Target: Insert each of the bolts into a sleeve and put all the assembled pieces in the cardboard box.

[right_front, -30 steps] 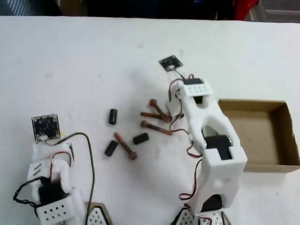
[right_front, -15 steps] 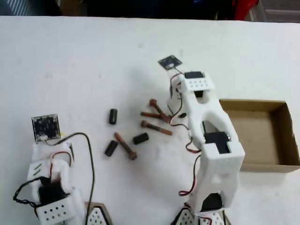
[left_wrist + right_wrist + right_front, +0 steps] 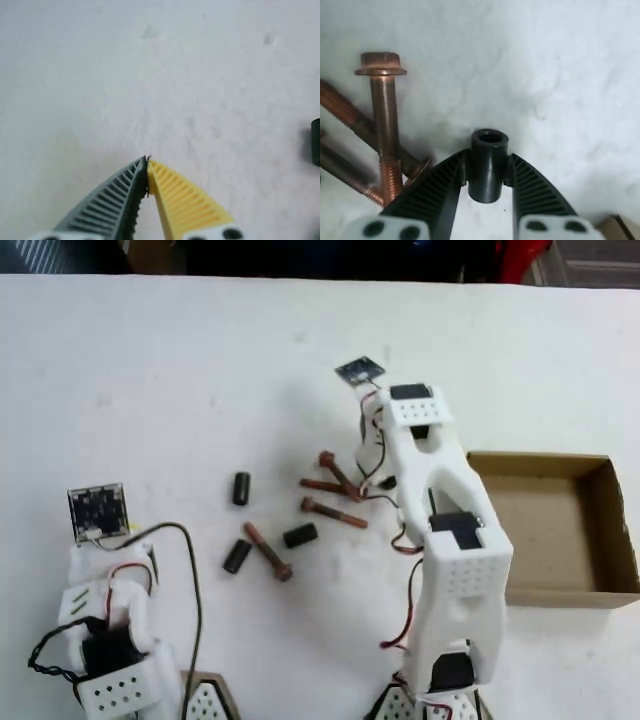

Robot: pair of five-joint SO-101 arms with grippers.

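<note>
The sleeve is clamped between the fingers of my right gripper, its open bore poking past the tips, just right of the crossed bolts. Over the last second my right arm has stretched toward the far side, the gripper closing on the sleeve in its place on the table. The bolts and the three loose sleeves on the table have not shifted. I judge I am gripping the sleeve to pick it up from the table. Nothing is joined yet, and the cardboard box at the right holds nothing. My left gripper hangs pinched together and empty, near left.
</note>
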